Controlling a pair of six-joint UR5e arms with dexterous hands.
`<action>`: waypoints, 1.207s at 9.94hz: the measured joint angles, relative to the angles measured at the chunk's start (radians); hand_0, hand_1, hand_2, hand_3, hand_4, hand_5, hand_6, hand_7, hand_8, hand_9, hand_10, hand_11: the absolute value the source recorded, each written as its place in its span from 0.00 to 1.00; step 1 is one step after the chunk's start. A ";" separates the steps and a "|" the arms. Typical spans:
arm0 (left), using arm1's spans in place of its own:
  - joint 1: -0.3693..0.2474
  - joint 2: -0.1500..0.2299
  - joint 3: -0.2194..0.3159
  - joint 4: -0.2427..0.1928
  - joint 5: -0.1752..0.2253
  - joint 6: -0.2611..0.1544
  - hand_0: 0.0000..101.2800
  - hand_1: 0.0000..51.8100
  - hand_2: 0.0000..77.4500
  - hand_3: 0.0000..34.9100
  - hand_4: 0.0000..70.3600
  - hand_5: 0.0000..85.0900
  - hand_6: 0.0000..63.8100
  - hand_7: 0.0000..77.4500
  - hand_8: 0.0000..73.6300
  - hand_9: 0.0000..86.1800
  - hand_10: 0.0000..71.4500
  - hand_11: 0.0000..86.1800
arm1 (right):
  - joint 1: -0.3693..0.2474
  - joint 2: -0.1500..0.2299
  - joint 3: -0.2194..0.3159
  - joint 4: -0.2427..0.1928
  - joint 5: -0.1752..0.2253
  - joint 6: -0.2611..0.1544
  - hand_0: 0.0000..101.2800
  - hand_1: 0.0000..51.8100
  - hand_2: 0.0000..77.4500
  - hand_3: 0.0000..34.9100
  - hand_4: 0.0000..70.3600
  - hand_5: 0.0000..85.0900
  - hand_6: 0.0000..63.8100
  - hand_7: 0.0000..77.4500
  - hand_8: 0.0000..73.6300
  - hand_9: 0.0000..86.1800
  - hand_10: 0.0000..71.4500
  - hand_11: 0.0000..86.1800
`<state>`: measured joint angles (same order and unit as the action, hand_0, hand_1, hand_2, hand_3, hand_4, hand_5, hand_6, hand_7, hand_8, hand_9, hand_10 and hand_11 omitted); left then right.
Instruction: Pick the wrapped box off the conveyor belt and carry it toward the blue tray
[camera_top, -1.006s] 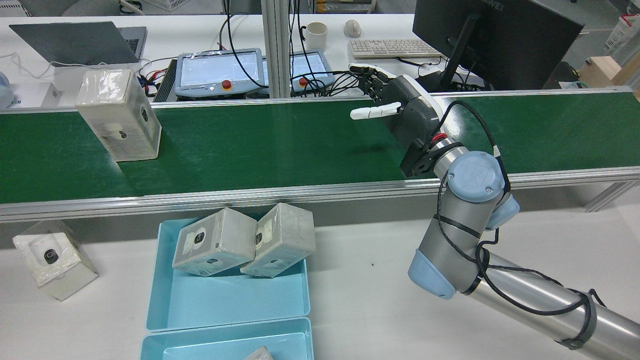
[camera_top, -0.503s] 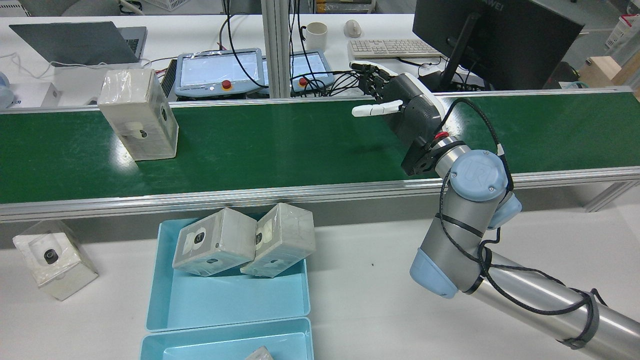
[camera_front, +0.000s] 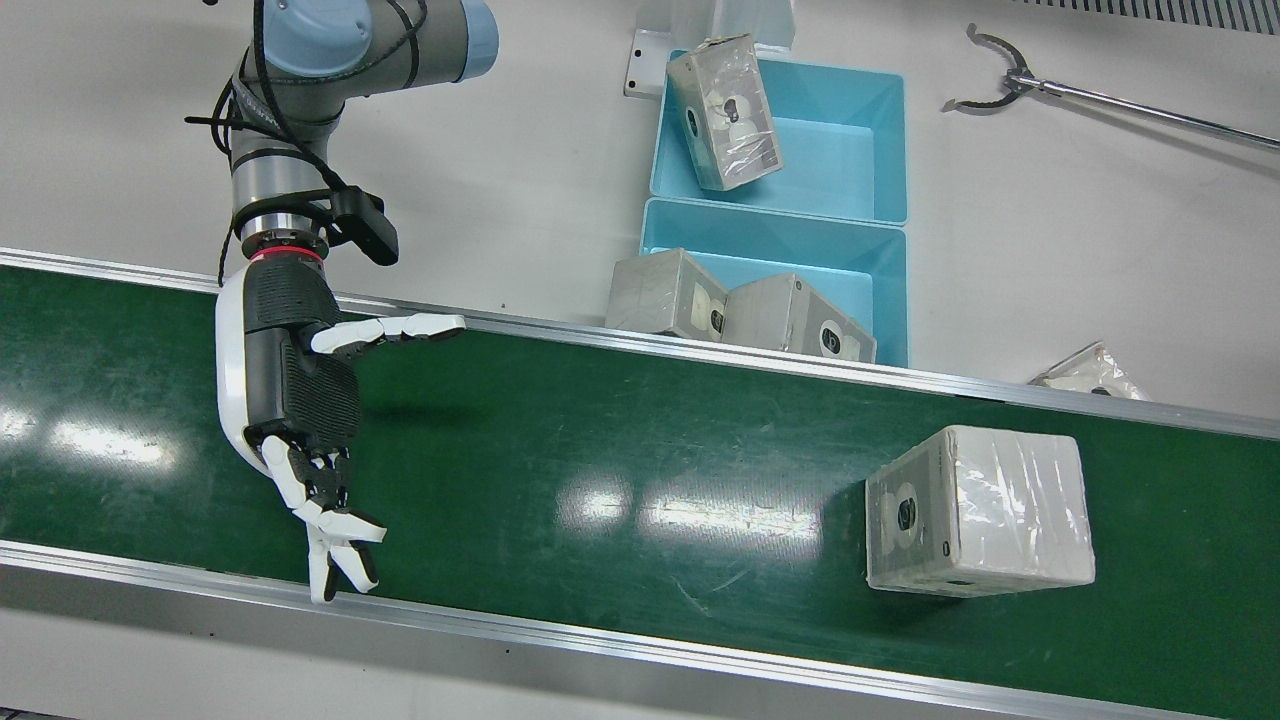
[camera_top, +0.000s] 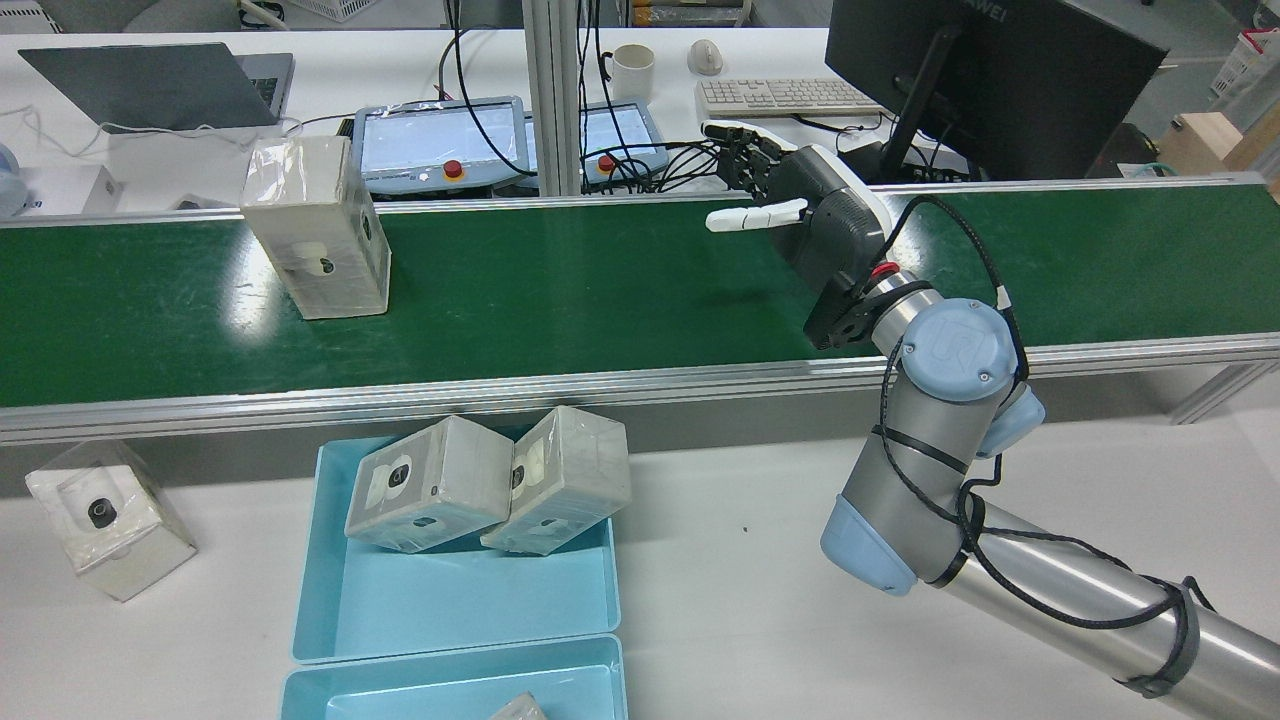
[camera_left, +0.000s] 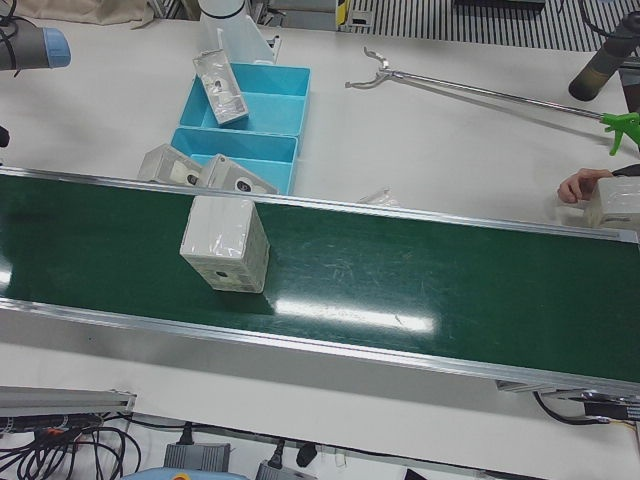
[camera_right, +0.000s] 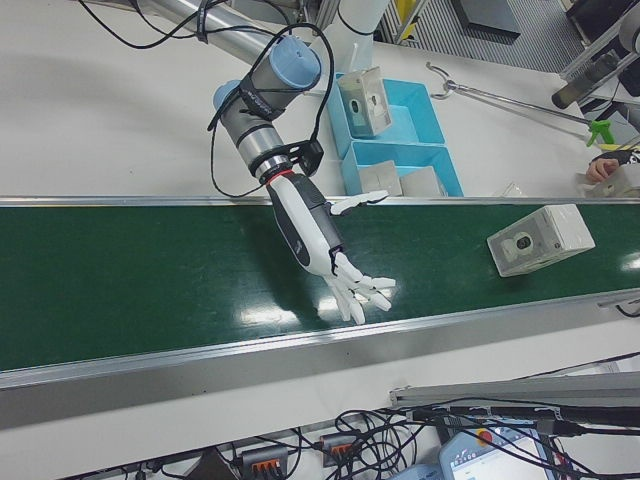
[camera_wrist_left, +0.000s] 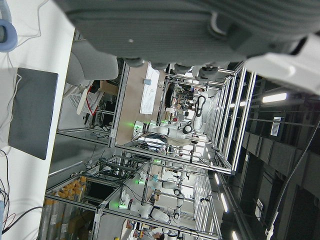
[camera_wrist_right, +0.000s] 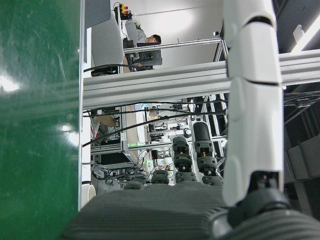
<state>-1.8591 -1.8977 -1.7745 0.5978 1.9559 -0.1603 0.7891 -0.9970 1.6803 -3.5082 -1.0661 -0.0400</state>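
The wrapped box (camera_front: 978, 510) stands on the green conveyor belt (camera_front: 620, 470), resting on the belt surface and touched by nothing; its face with the round dark mark is turned toward the right hand (camera_front: 295, 400); the box and that hand are well apart along the belt. The right hand hovers over the belt with fingers (camera_front: 335, 545) spread and extended toward the belt's far rail, thumb held out sideways; it holds nothing; the rear view shows the same hand (camera_top: 815, 225) open above the belt, with the box (camera_top: 318, 228) far to its left. The blue tray (camera_front: 790, 270) sits on the white tabletop (camera_front: 1050, 220) just beside the belt's near rail; two wrapped boxes (camera_front: 745, 315) lean together in its compartment nearest the belt; a third box (camera_front: 724, 112) lies tilted in the other compartment. Another wrapped box (camera_top: 105, 515) sits on the tabletop left of the tray in the rear view. The left hand appears only at the upper edge of its own camera (camera_wrist_left: 200, 30); its finger state cannot be determined, the view being too close.
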 joint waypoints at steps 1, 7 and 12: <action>0.000 0.000 0.000 0.000 0.000 0.000 0.00 0.00 0.01 0.00 0.00 0.01 0.01 0.00 0.01 0.00 0.01 0.01 | 0.000 0.000 0.000 0.000 0.000 0.001 0.48 0.31 0.12 0.01 0.17 0.29 0.09 0.08 0.01 0.04 0.00 0.01; 0.000 0.000 0.000 0.000 0.000 0.000 0.00 0.00 0.01 0.00 0.00 0.01 0.01 0.00 0.01 0.01 0.01 0.01 | -0.004 0.000 -0.005 0.000 0.000 0.001 0.48 0.31 0.13 0.00 0.16 0.28 0.09 0.08 0.01 0.04 0.00 0.01; 0.000 0.000 0.000 0.000 0.000 0.000 0.00 0.00 0.01 0.00 0.00 0.01 0.01 0.01 0.01 0.00 0.01 0.01 | -0.033 0.008 -0.010 0.000 0.000 -0.006 0.48 0.32 0.16 0.00 0.18 0.29 0.09 0.08 0.02 0.04 0.00 0.01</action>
<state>-1.8592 -1.8977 -1.7744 0.5978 1.9559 -0.1603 0.7559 -0.9887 1.6704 -3.5082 -1.0666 -0.0463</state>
